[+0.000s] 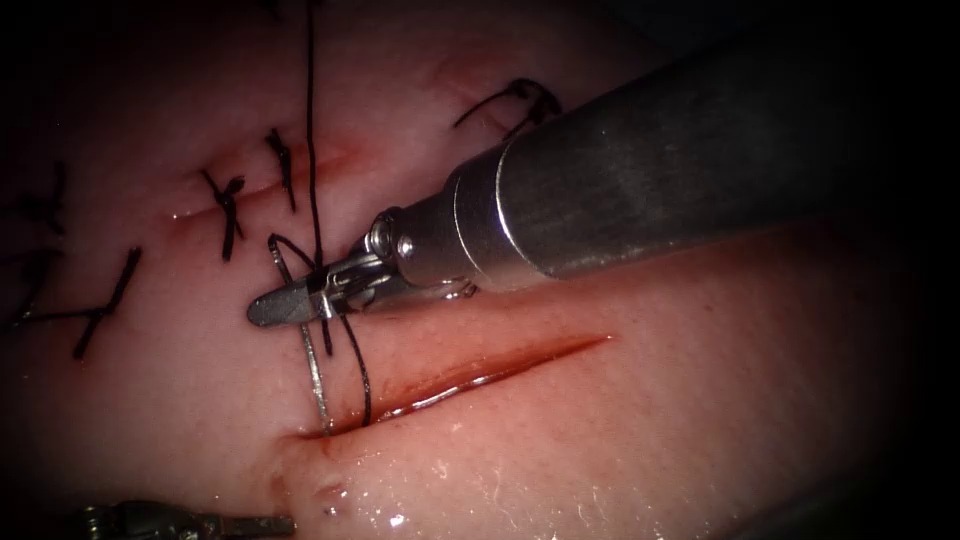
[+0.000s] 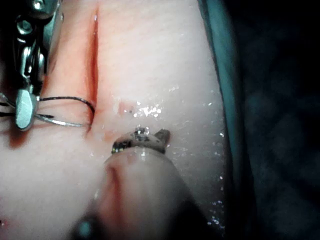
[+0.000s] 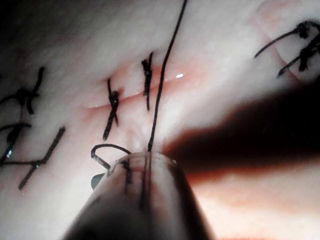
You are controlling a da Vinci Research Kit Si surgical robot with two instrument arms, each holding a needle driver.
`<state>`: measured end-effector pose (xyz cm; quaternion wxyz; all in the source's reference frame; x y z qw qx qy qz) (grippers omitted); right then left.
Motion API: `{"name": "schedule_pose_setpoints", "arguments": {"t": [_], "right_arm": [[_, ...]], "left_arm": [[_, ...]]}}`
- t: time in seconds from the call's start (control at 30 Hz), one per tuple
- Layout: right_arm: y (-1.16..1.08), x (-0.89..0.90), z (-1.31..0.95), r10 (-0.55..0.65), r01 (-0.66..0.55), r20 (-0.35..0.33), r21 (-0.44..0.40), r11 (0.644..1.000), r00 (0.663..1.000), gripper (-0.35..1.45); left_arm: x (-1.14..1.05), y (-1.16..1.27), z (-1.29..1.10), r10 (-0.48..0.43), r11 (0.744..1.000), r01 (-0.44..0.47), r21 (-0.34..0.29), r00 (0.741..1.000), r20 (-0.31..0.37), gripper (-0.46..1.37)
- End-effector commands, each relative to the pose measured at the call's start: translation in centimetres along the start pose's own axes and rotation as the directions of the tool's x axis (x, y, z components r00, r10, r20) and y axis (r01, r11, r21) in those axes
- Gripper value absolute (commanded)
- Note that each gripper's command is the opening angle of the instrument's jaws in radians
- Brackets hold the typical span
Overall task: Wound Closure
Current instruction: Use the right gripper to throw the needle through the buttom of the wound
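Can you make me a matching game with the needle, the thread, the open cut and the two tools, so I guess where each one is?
Things:
1. needle
2. right tool
3. left tool
4. open cut

Places or states:
A. low at the endoscope view's edge, holding nothing, apart from the needle
B. red and shiny, not stitched shut
C. jaws shut on the needle's upper part, with thread running up past them
D. lower end going into the tissue at the cut's left end

Pairs: 1-D, 2-C, 3-A, 4-B
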<state>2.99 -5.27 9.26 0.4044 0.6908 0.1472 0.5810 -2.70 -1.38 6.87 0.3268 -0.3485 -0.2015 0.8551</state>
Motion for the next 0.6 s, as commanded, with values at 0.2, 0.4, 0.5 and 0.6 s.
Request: {"name": "schedule_pose_setpoints", "arguments": {"t": [0.2, 0.4, 0.5, 0.6], "right_arm": [[-0.05, -0.17, 0.0, -0.004, 0.004, -0.003, 0.006, 1.0, 1.0, -0.35], [-0.04, -0.26, -0.05, -0.005, 0.005, -0.016, 0.005, 1.0, 1.0, -0.35], [-0.05, -0.3, -0.05, -0.005, 0.005, -0.013, 0.005, 1.0, 1.0, -0.35], [-0.09, -0.31, -0.05, -0.002, 0.002, -0.011, 0.007, 1.0, 1.0, -0.35]], "left_arm": [[-0.08, -0.1, 0.09, 0.005, 1.0, -0.005, 0.002, 1.0, -0.008, 0.2], [-0.19, -0.13, 0.28, 0.004, 1.0, -0.004, 0.001, 1.0, 0.009, 0.18], [-0.21, -0.15, 0.38, 0.002, 1.0, -0.002, -0.006, 1.0, 0.013, 0.19], [-0.23, -0.25, 0.46, -0.011, 1.0, 0.011, -0.011, 1.0, 0.011, 0.21]]}}
